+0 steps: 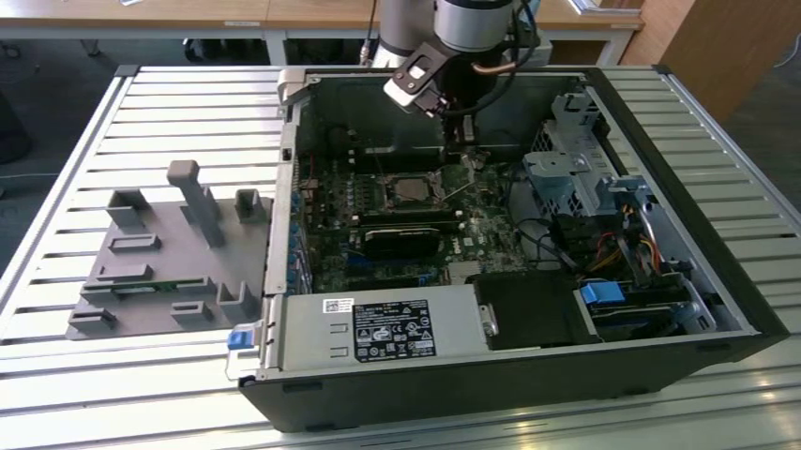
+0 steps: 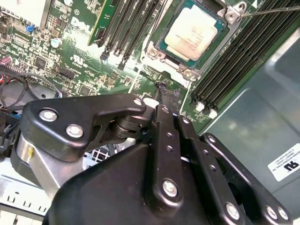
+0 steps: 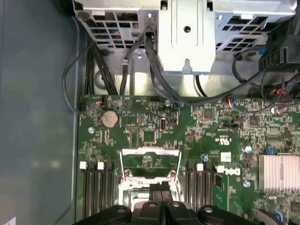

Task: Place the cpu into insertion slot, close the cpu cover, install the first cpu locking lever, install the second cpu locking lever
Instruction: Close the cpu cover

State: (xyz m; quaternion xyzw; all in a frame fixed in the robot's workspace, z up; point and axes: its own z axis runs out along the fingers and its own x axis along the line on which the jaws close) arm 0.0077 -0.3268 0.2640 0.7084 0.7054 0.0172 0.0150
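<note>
Inspection, from the exterior view's left: the grey fixture plate (image 1: pixel 150 253) is lying beside the case; the cpu (image 1: pixel 410 190) is sitting seated in the insertion slot (image 2: pixel 158 52); the gripper (image 1: pixel 459 141) is hovering just right, fingers clenched on nothing, seemingly positioned for pressing rather than carrying.

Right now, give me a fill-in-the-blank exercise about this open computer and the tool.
1. The tool has its fingers ____.
2. The silvery cpu sits on the green ____.
3. In the exterior view, the grey plate lies on that view's ____ of the computer case.
Missing words: shut; motherboard; left.
</note>
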